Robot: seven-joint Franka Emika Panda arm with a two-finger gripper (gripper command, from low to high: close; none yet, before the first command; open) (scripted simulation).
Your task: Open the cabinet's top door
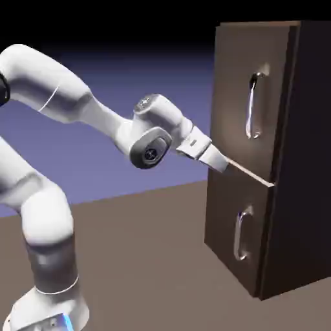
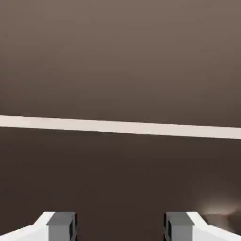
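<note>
Dark brown wood fills the right of the exterior view: the cabinet [image 1: 284, 161], its top door [image 1: 249, 97] in the upper right of the frame, shut, with a long silver handle [image 1: 255, 106] down its front. The gripper [image 1: 223, 165] sits mid-frame at the pale seam [image 1: 252, 174] between the two panels, below and left of that handle, touching nothing I can make out. In the hand view the fingertips [image 2: 61, 226] stand spread with nothing between them, facing bare wood and the pale strip. This looks like the approach step; next the hand likely needs to rise toward the handle and close around it.
</note>
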